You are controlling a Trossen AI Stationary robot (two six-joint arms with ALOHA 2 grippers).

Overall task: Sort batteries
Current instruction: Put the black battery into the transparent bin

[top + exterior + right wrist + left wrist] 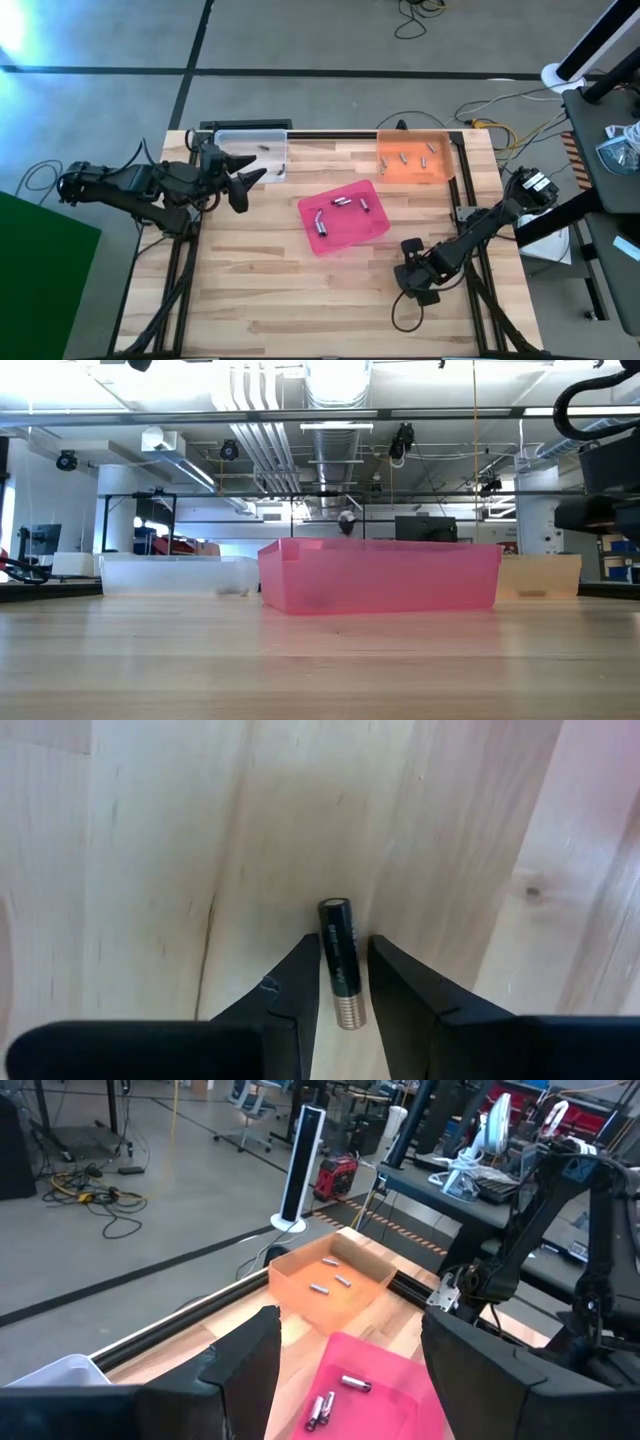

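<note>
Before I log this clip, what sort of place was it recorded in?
Most likely a robotics lab or workshop. Exposed pipes run under the ceiling, the concrete floor carries loose cables, and workbenches with equipment stand behind the wooden table.

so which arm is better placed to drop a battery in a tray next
Right, probably. The right gripper is closed on a battery above bare table, so it only needs carrying to a tray. The left gripper is open and empty, between the clear tray and the pink tray.
</note>
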